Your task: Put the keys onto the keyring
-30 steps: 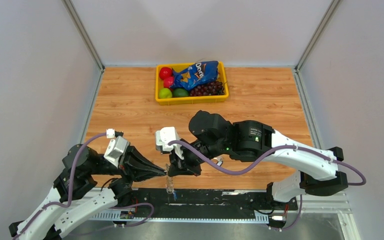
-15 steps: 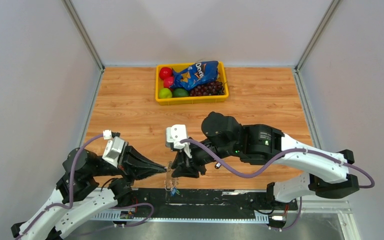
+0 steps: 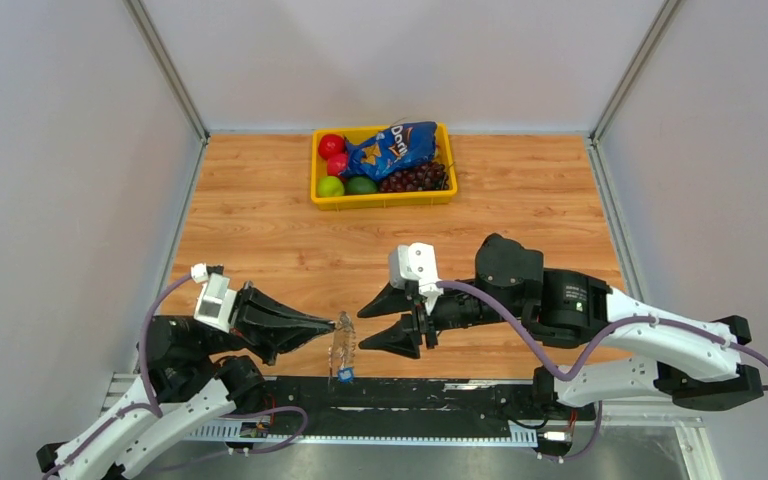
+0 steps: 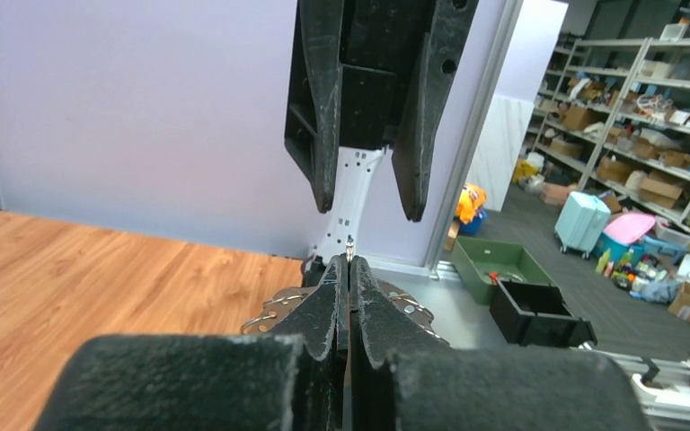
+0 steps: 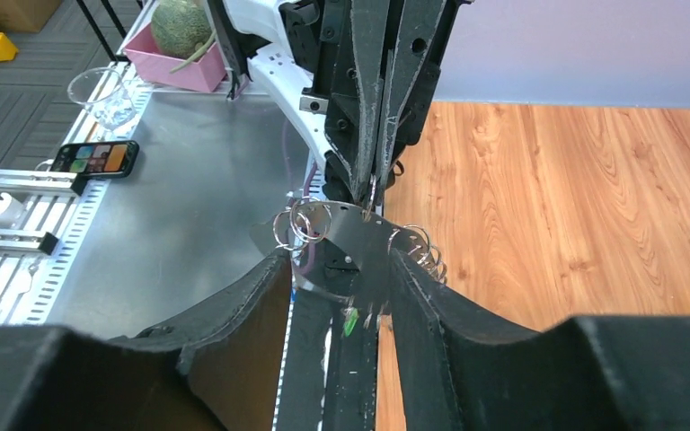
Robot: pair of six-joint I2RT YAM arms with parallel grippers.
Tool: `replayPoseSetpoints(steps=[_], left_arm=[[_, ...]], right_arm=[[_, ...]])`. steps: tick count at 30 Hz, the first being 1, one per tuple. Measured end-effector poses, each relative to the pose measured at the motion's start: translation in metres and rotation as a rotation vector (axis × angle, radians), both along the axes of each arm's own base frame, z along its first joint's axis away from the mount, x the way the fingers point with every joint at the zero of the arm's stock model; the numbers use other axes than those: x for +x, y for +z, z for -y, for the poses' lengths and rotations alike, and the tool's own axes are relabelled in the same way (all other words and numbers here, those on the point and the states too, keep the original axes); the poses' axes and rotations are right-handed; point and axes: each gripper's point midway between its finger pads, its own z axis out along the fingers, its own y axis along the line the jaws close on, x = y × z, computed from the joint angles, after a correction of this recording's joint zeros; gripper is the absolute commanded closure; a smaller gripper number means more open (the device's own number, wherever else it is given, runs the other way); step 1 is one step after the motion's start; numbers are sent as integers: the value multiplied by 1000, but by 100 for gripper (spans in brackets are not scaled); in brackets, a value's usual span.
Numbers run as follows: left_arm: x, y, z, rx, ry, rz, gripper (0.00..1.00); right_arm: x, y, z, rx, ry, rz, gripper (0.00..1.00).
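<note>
Table [image 3: 260,220]: wooden, yellow crate [image 3: 384,199] of fruit at far edge.
Right gripper [image 3: 361,330]: fingers spread, pointing toward the left one.
Left gripper [image 3: 332,324]: pressed together, pinching keyring [image 3: 342,347] by its top.
Keyring: hanging over near table edge, blue piece [image 3: 344,376] lowest.

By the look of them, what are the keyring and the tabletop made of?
The keyring seems to be clear plastic: see-through and glossy, with thin wire split rings on it. From the top view it looks almost glassy. The tabletop is wood or wood-look laminate, with warm brown grain and a satin sheen.
</note>
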Motion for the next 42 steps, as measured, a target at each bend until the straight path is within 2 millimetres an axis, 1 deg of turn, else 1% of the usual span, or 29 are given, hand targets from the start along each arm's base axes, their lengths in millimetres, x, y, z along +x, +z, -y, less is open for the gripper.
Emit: replayPoseSetpoints(steps=[4,7,8,10,13,18,20,23,30,32,42], left_arm=[[4,-5,0,-59,8,-12,100],[6,-2,-2,-105,20,-10,100],[6,0,-3,-117,21,-9,100],[5,8,-8,-153,28,2,100],[3,19,-14,-205,33,16,100],[3,24,-18,-247,37,22,100],[4,25,-18,-253,40,17,100],[3,27,-19,-265,41,15,100],[0,31,-24,-286,42,24,100],[-1,32,-25,-291,41,27,100],[-2,32,-27,-295,44,29,100]], right_arm=[[6,-12,-9,20,-21,19,59],[9,-20,-15,36,-37,31,64],[10,-20,-16,41,-41,35,64],[12,-18,-18,68,-53,44,65],[14,-7,-18,122,-71,58,66],[17,20,-18,230,-98,73,66],[18,26,-20,253,-99,76,66],[18,28,-25,264,-98,77,66],[20,13,-43,225,-94,72,68],[19,12,-46,221,-90,71,69],[16,18,-53,228,-75,67,69]])
